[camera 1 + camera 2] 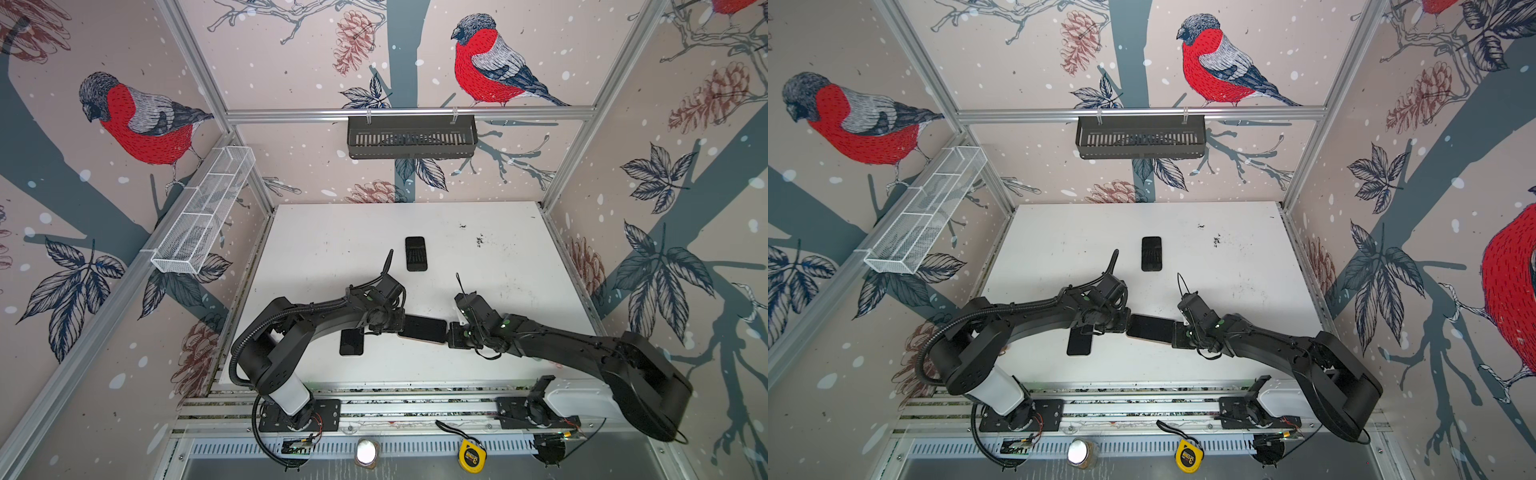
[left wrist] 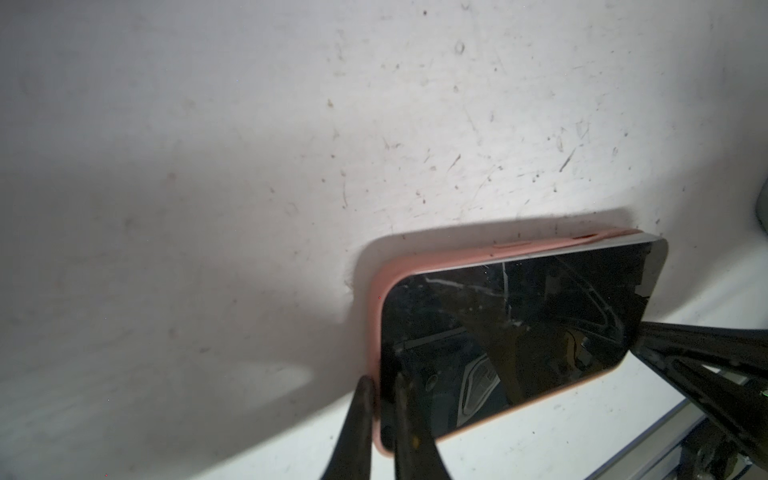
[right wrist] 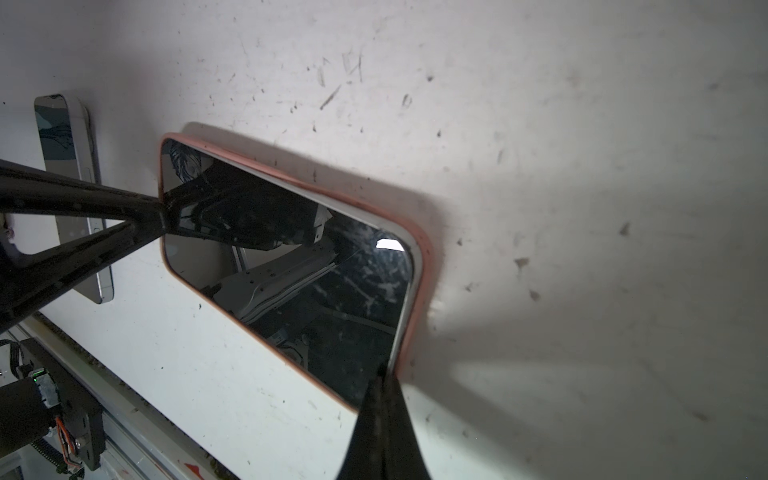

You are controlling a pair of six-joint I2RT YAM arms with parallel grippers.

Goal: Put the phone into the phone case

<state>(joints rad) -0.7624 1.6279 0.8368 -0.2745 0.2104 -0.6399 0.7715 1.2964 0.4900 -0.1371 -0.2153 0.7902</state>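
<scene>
Left wrist: black phone (image 2: 519, 332) in pink case (image 2: 449, 258).

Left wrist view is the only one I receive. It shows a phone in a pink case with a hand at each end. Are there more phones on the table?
Observer: Yes. In both top views a second phone lies flat farther back on the table, apart from both arms.
Operator: Only this one?
Observer: No. A third phone lies beside the cased phone, partly under the left arm.
Operator: Has it a case?
Observer: None that I can see; the right wrist view shows its bare silver side.
</scene>
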